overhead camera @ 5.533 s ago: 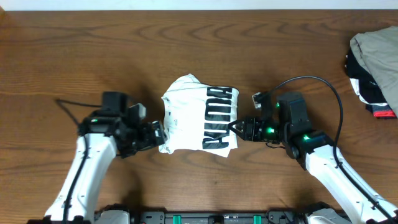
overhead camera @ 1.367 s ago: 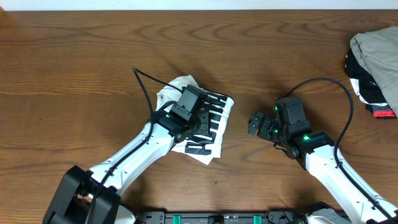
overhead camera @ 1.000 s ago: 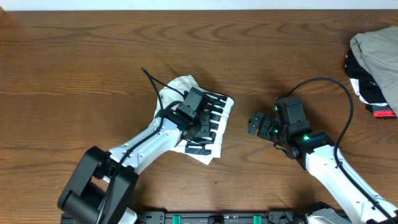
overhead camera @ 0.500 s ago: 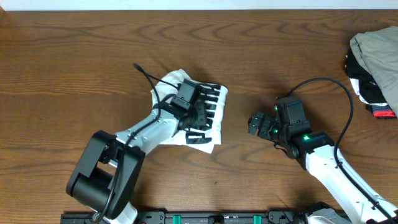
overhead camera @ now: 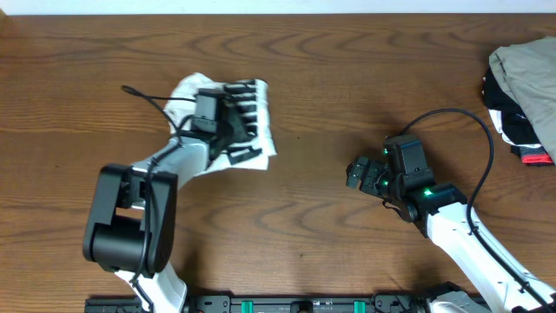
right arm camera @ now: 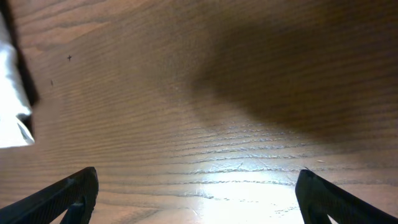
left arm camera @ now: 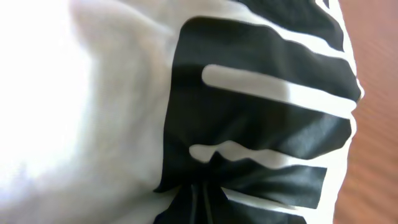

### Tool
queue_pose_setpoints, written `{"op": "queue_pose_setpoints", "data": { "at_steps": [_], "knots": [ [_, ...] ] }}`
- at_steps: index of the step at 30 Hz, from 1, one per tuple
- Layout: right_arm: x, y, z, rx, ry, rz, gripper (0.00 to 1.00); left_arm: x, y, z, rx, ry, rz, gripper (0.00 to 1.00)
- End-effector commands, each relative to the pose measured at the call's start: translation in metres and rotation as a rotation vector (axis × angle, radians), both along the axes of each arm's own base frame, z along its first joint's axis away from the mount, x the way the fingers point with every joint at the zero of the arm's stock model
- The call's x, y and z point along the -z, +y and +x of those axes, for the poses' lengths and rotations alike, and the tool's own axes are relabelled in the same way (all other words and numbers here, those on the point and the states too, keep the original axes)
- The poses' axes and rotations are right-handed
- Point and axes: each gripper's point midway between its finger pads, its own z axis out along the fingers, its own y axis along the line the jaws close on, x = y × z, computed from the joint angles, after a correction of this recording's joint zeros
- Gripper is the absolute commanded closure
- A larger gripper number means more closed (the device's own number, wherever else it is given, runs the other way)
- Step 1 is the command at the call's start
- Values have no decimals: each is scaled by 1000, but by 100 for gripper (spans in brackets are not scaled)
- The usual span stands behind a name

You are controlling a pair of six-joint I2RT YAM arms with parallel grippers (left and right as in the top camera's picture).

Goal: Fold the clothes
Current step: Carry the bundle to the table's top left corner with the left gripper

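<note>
Toward the far left of the counter (overhead camera: 347,61) lies the white T-shirt (overhead camera: 184,94), folded into a small, crumpled bundle with its bold black lettering facing up; the left arm stretches up from the near edge and ends right on top of it; the left pincer (overhead camera: 230,126) is pressed together on a pinch of the cloth, and in the left wrist view the T-shirt (left arm camera: 93,112) fills most of the picture, its black print puckering into creases that run together at the bottom centre, where the fingers themselves are too dark to make out. Well apart from it, on the right half of the counter, the right pincer (overhead camera: 358,172) rests low with its jaws spread wide and nothing between them; the right wrist view shows its two dark fingertips (right arm camera: 68,193) far apart over bare wood grain. At the far right edge sits a heap of garments (overhead camera: 526,87) in beige-grey, black and red.
</note>
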Motion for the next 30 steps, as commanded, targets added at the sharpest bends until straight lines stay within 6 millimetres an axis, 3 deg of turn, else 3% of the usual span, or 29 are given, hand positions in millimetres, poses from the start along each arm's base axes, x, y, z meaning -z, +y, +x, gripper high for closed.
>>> {"op": "queue_pose_setpoints", "data": {
  "at_steps": [1, 6, 13, 17, 23, 30],
  "knots": [
    [-1, 0, 0, 5, -8, -10, 1, 23, 53, 5, -138, 18, 93, 94],
    [-1, 0, 0, 5, -8, -10, 1, 26, 102, 18, -225, -12, 148, 94],
    [-1, -6, 2, 23, -17, -38, 1, 32, 155, 33, -193, 8, 240, 94],
    [-1, -6, 2, 25, -18, -41, 1, 30, 166, 49, -157, -19, 215, 94],
    [-1, -8, 2, 28, -20, -46, 1, 32, 167, 86, -79, -42, 239, 94],
    [-1, -8, 2, 28, -20, -46, 1, 57, 172, 129, -50, -25, 252, 94]
  ]
}}
